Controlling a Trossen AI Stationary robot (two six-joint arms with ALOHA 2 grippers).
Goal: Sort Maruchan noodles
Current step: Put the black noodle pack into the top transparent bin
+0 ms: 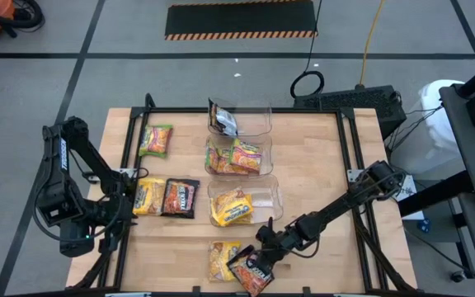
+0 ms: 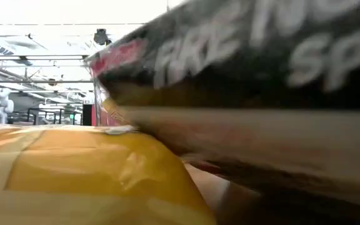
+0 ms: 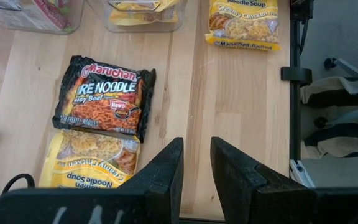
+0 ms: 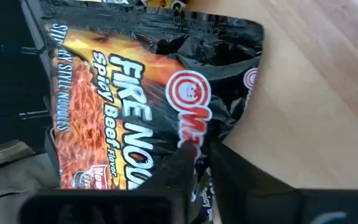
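Right jaws (image 1: 256,266) clamped on black Fire Noodle packet (image 4: 135,106) at table's front edge (image 1: 180,285), left jaws (image 3: 196,168) narrow

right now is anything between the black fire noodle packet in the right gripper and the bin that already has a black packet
The yellow-packet bin and the mixed-packet bin sit in line between the held Fire Noodle packet in the right gripper and the far bin. It must pass over them.

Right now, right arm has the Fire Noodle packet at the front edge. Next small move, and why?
Probably lift and carry it toward the far bin, which already holds a dark packet. The right gripper is shut on the black Fire Noodle packet beside a yellow packet; the middle bin and near bin hold yellowish ones. The left gripper waits, open.
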